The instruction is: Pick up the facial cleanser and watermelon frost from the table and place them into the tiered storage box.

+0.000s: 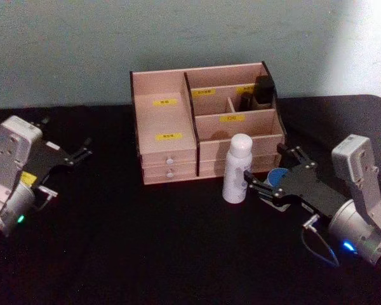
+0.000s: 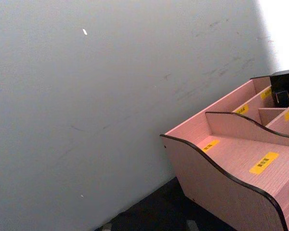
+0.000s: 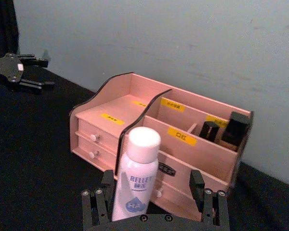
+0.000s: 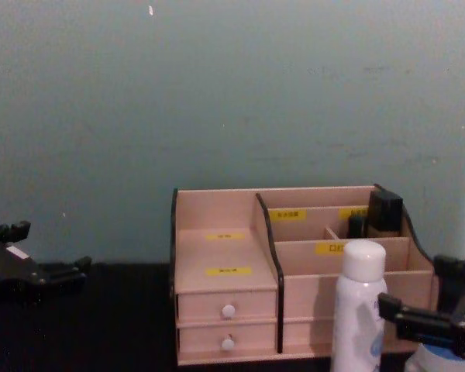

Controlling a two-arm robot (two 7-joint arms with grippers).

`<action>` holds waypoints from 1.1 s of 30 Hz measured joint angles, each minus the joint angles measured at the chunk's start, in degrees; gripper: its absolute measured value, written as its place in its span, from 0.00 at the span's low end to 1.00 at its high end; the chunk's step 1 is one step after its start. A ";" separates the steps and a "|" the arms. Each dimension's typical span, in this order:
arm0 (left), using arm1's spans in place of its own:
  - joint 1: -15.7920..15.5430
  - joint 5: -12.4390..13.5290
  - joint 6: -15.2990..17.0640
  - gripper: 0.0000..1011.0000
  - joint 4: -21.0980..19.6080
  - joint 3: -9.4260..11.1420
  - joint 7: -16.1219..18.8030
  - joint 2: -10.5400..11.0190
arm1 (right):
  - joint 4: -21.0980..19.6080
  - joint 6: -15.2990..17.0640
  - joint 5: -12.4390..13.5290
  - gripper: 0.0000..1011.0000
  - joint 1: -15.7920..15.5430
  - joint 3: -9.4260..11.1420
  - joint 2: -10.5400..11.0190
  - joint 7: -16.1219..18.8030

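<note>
While right tool (image 1: pixel 265 166) gapes wide, facial cleanser (image 1: pixel 237 168) just beside

On my head cam the tiered storage box (image 1: pixel 157 121) sits at the back of the black table (image 1: pixel 146 248), with dark items (image 1: pixel 263 89) in its rear right slot. The white facial cleanser bottle (image 1: pixel 237 168) stands upright just in front of it. My right gripper (image 1: pixel 265 164) is spread just beside the bottle. The left gripper (image 1: pixel 81 152) sits well off to the left, fingers apart.
</note>
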 joint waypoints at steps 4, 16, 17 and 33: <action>0.00 0.00 0.00 0.99 0.00 0.00 0.00 0.00 | 1.11 0.96 0.12 0.99 0.81 -0.36 -1.36 0.93; 0.00 0.00 0.00 0.99 0.00 0.00 0.00 0.00 | 5.47 2.80 -0.66 0.99 3.75 -0.75 -5.04 3.31; 0.00 0.00 0.00 0.99 0.00 0.00 0.00 0.00 | 5.47 2.80 -0.66 0.99 3.75 -0.75 -5.04 3.31; 0.00 0.00 0.00 0.99 0.00 0.00 0.00 0.00 | 11.23 3.41 -2.30 0.99 7.33 -0.14 -9.27 5.66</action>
